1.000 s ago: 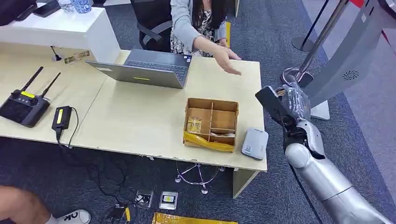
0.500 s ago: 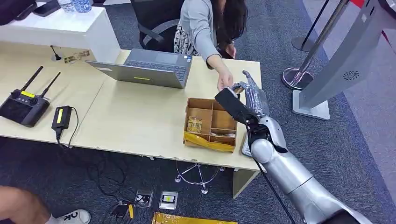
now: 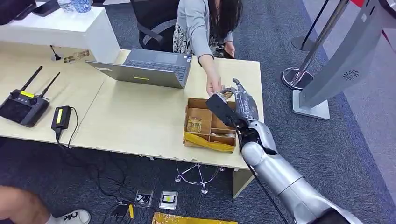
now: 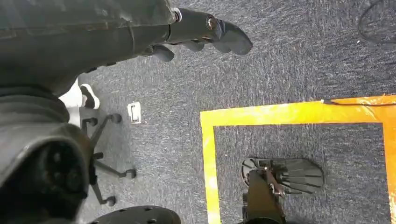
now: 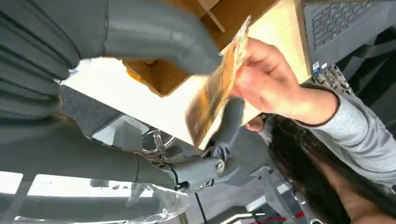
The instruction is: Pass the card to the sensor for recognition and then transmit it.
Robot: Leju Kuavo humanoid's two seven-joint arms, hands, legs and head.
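A: Where is the card (image 5: 218,84)?
B: Between the right hand's (image 3: 239,103) thumb and fingers (image 5: 229,122), above the far edge of the wooden box (image 3: 210,124). A person's hand (image 5: 265,79) grips its other edge.
A: Left hand (image 4: 205,31)?
B: Hanging over carpet, fingers curled, holding nothing.

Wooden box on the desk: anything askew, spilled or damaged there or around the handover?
Nothing stands out. The wooden box sits flat on the desk, its contents inside the compartments. Above it, the right robot hand and a person's hand both hold the card, which looks intact though blurred.
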